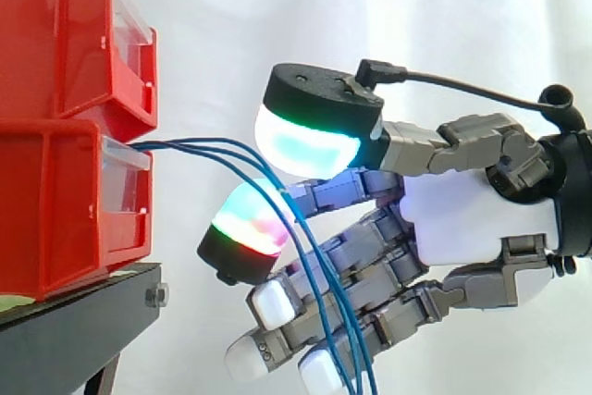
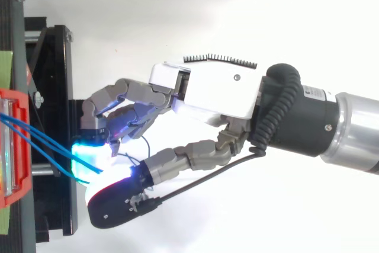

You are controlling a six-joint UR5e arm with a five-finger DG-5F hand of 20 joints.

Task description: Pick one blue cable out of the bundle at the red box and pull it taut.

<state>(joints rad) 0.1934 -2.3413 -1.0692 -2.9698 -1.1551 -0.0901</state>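
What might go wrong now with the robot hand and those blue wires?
Several blue cables run close together past the hand, so it might catch more than one instead of just one. They all come out of the lower red box, which sits near the edge of the black stand; a hard pull might drag it forward.

This looks like a robotics lab, a test rig rather than a room anyone lives in. A plain white curtain (image 1: 388,6) hangs behind everything, stacked red bins (image 1: 55,53) sit on a black stand (image 1: 74,335), and an industrial robot arm (image 2: 349,131) reaches in.
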